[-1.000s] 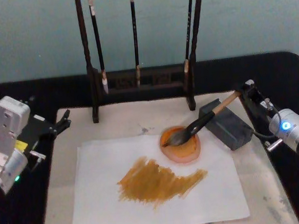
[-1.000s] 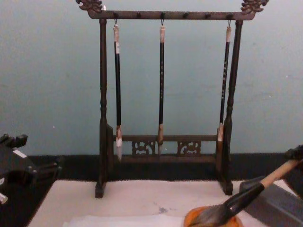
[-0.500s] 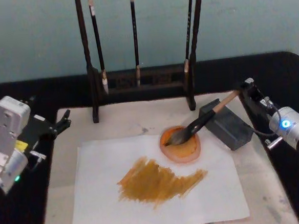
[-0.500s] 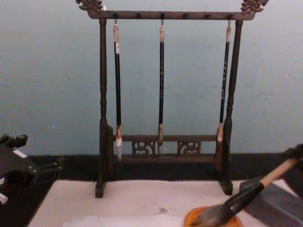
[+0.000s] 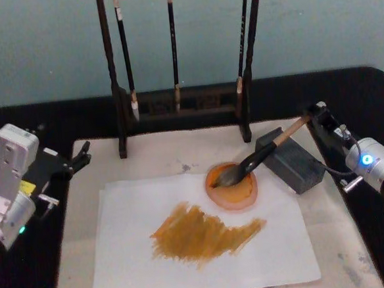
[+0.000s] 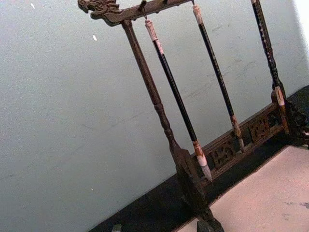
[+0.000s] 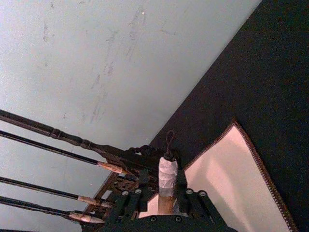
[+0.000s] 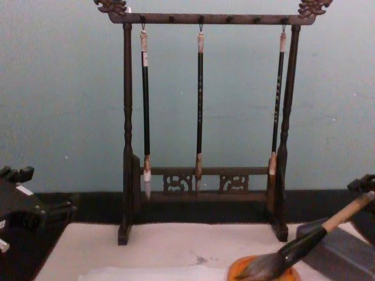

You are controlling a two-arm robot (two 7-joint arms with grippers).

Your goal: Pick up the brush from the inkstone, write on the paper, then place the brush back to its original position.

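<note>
Idling by the tabletop's (image 5: 19,123) left edge: my left gripper (image 5: 84,157), jaws apart. On the paper (image 5: 134,253) there's a broad ochre stroke (image 5: 205,232), so writing looks done. The brush (image 5: 256,159) has its tuft in the orange dish (image 5: 238,197) and its shaft leaning on the inkstone (image 5: 299,166). My right gripper (image 5: 314,116) is at the end cap (image 7: 165,174); it's starting to open. Left to do: let go, retract. Versus a second ago: practically nothing has moved
</note>
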